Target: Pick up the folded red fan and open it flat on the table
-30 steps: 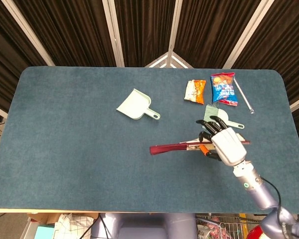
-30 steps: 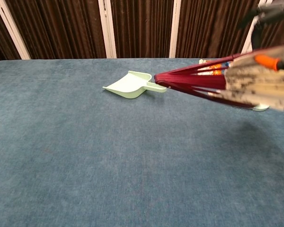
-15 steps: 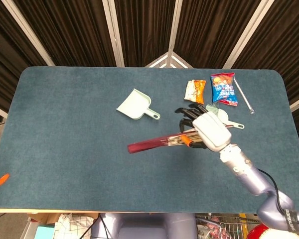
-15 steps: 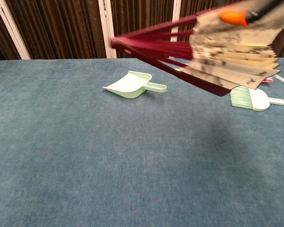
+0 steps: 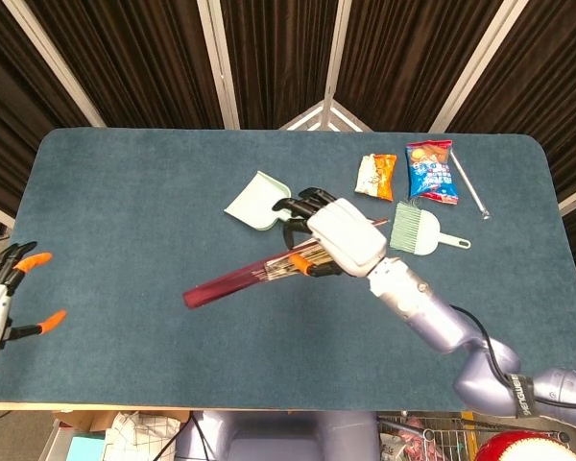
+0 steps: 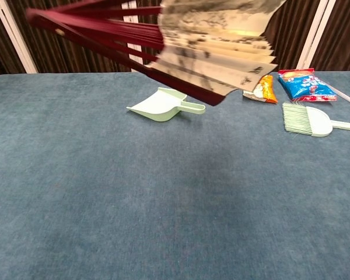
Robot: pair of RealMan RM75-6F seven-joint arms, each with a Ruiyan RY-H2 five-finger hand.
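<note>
My right hand point(image 5: 338, 233) holds the red fan point(image 5: 240, 279) above the middle of the table, its red handle end pointing left and toward me. In the chest view the fan point(image 6: 181, 44) fills the top of the frame, partly spread, with red ribs and cream printed paper; the right hand itself is out of that frame. My left hand point(image 5: 2, 305) shows at the left edge of the head view, beside the table's front left corner, fingers apart and holding nothing.
A pale green dustpan point(image 5: 261, 203) point(image 6: 163, 105) lies just beyond the fan. A green brush point(image 5: 420, 231) point(image 6: 311, 121), an orange snack bag point(image 5: 375, 177) point(image 6: 264, 87), a blue snack bag point(image 5: 431, 172) point(image 6: 303, 85) and a thin metal rod point(image 5: 468, 183) lie at the back right.
My right hand has carried the fan leftward and up from the right side to the table's middle. The fan has spread slightly. My left hand has come into view at the left edge.
</note>
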